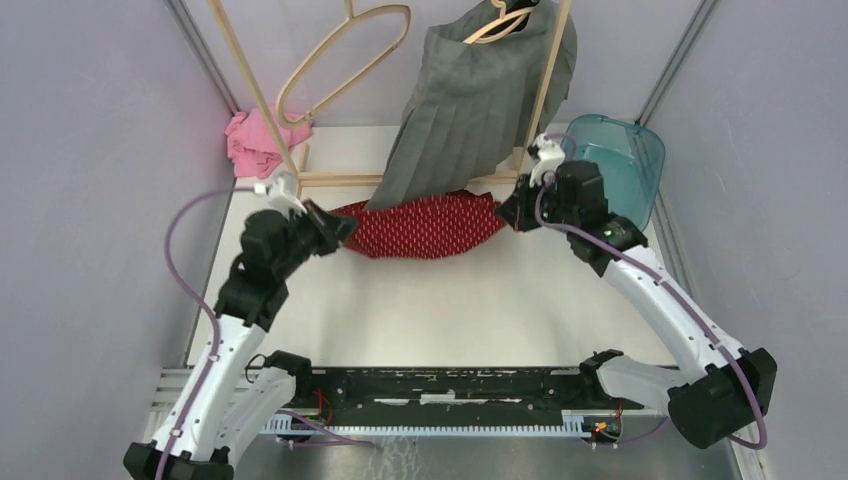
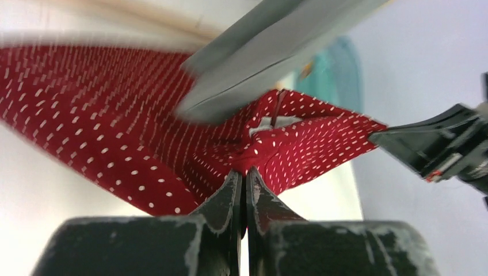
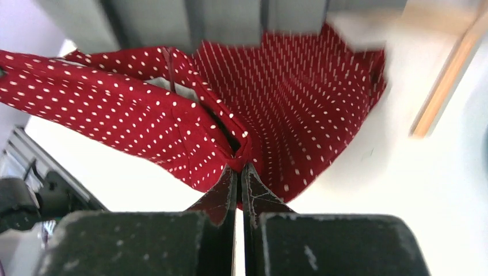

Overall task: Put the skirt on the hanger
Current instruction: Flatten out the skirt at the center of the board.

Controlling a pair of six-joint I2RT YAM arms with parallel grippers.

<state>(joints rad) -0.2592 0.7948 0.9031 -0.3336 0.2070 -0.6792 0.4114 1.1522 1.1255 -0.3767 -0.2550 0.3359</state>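
We see the red polka-dot skirt (image 1: pixel 425 225) stretched between the two grippers over the white table (image 1: pixel 450 310), sagging a little in the middle. We cannot tell whether its lower edge touches the tabletop. The left gripper (image 1: pixel 343 228) has its jaws pinched tight on one end of the waistband, and the right gripper (image 1: pixel 505 212) is clamped the same way on the other end. The skirt sits just in front of the wooden rack (image 1: pixel 252 85), under the hem of a grey pleated skirt (image 1: pixel 480 100) hanging there. An empty wooden hanger (image 1: pixel 345 60) hangs at the rack's left side. A pink cloth (image 1: pixel 258 140) lies by the rack's left foot, and a teal bin (image 1: pixel 625 160) stands behind the right arm.
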